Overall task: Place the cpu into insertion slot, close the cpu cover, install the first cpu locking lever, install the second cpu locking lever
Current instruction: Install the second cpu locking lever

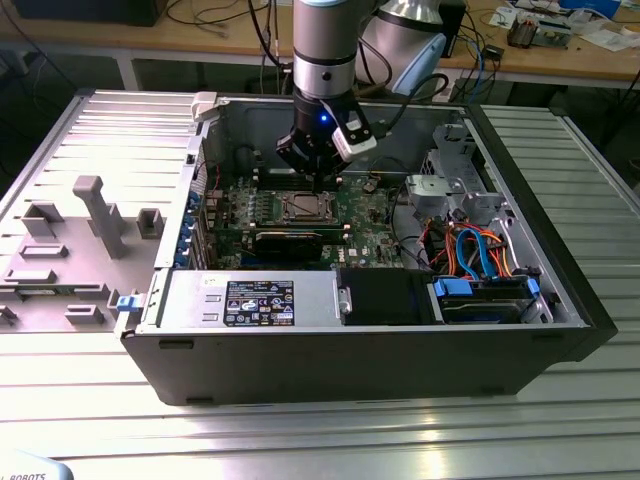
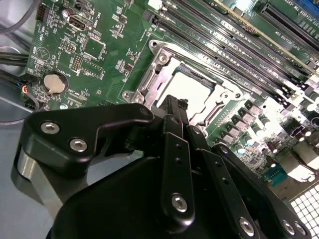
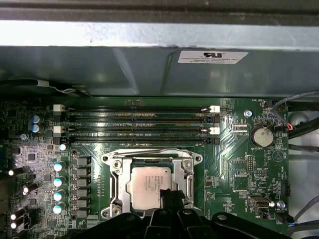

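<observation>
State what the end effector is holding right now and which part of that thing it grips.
It cannot be told. The end effector sits right over the cpu in the insertion slot, but any hold is hidden.

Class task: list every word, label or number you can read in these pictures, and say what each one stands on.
None reads clearly.
Black label on the silver power-supply box: too small.
White sticker on the case wall: blurred.
Print on the cpu: too small.
White lettering on the green motherboard: too small.
</observation>
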You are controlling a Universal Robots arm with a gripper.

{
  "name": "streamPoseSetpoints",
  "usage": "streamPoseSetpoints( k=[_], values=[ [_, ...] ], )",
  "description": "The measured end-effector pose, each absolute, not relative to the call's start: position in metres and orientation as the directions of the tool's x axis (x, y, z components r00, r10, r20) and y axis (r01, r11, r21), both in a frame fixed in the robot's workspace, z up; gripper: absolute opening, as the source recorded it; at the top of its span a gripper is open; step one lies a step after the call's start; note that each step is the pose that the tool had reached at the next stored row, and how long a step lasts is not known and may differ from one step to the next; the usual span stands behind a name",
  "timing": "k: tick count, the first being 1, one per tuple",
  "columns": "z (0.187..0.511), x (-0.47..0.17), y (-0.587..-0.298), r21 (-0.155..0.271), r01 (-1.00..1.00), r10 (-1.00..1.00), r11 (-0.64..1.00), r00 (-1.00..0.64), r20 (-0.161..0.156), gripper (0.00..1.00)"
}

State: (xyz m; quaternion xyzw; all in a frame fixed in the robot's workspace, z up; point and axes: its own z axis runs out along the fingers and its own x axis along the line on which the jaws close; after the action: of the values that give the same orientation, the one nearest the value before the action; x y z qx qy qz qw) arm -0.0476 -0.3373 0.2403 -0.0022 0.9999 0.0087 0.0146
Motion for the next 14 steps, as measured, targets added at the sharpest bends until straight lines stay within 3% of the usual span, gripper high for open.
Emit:
streamPoseSetpoints(
  k=[14],
  values=[
    [0.2403,-0.0476,-0.3413,0.016,-0.005,-0.004,1.000,-1.000,-0.029,0.11]
  ],
)
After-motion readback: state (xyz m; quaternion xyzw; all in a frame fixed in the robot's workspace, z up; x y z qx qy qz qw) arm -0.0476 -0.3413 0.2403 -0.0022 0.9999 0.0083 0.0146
